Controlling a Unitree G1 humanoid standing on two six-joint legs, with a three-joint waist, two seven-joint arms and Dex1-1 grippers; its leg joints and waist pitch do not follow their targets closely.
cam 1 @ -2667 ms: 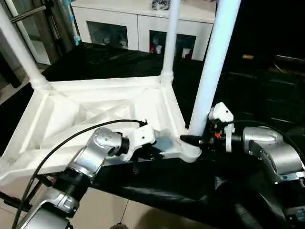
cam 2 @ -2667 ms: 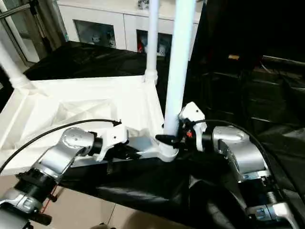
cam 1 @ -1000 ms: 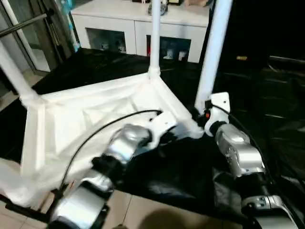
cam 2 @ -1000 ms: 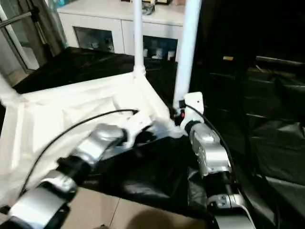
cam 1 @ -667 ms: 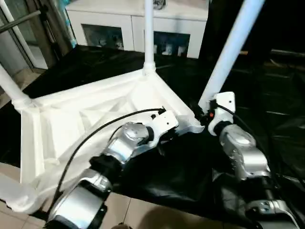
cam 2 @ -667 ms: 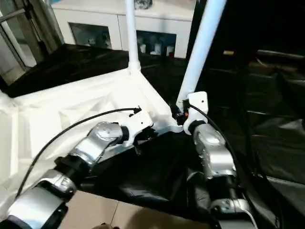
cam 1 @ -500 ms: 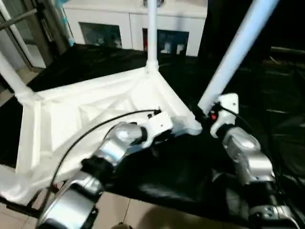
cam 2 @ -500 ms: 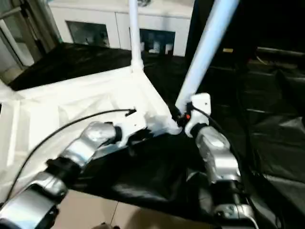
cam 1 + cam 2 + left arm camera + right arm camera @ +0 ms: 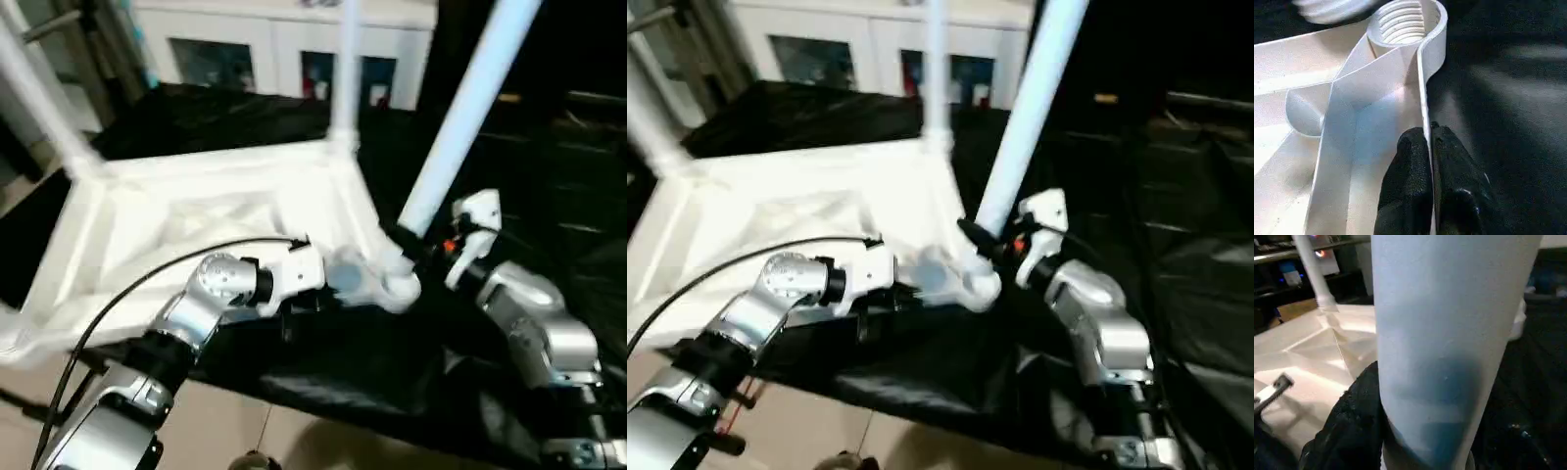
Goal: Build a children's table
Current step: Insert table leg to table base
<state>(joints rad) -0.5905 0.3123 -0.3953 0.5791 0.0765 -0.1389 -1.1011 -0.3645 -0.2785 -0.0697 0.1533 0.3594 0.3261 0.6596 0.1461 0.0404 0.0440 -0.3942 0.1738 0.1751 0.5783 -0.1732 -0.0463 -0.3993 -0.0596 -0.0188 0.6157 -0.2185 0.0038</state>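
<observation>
The children's table lies upside down on black cloth, its ribbed white top (image 9: 196, 206) facing up. One leg (image 9: 343, 78) stands at the far corner and another (image 9: 39, 98) at the far left corner. My right gripper (image 9: 416, 245) is shut on a third leg (image 9: 460, 117), which leans with its top to the right and its foot at the near right corner socket (image 9: 397, 287). In the left wrist view that socket (image 9: 1400, 22) shows bare threads. My left gripper (image 9: 1425, 134) is shut on the top's thin near rim (image 9: 1422, 83), close to that socket.
A white glass-door cabinet (image 9: 284, 49) stands behind the work. Black cloth (image 9: 392, 372) covers the surface and hangs over its near edge, with pale floor (image 9: 245, 431) below. The right side is creased black cloth.
The whole picture has shifted with the head. The held leg stood nearly upright a second ago and now leans to the right. Both grips are unchanged.
</observation>
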